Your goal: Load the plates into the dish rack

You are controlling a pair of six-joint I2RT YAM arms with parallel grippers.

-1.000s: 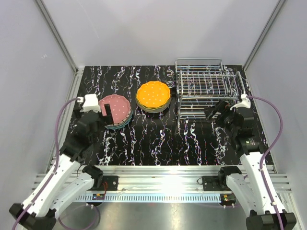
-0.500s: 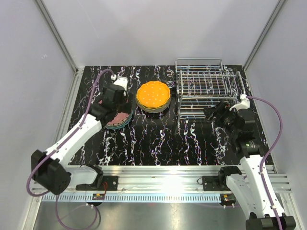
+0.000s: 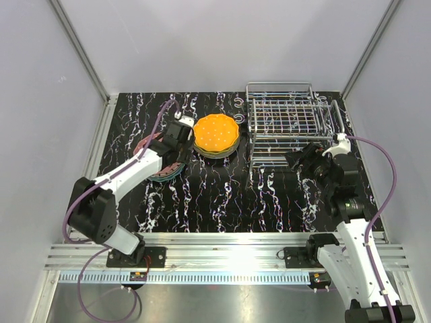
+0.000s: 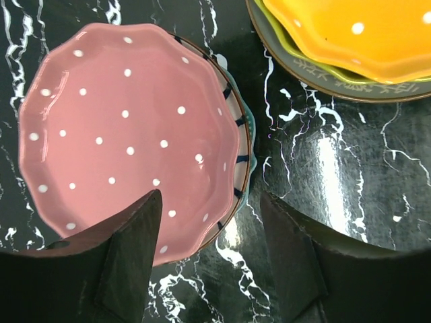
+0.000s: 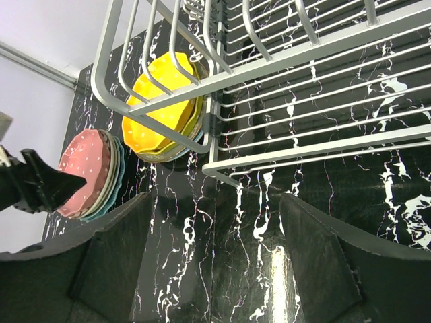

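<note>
Left wrist view, item one: your left gripper (image 4: 209, 225) is hovering with fingers spread wide over the right rim of the pink dotted plate (image 4: 128, 128), gripping nothing. That plate is topping a stack at the left of the table (image 3: 222, 195). The orange plate (image 3: 215, 132) is capping a second stack just beside it. Your right gripper (image 5: 215, 222) is hanging open-fingered near the dish rack (image 3: 286, 121), far right.

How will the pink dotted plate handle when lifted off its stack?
The pink plate looks like glazed ceramic: probably stiff but breakable. Its glossy surface may slip in the left pincer. Lying flat on the striped plate, its rim seems hard to pinch.
</note>
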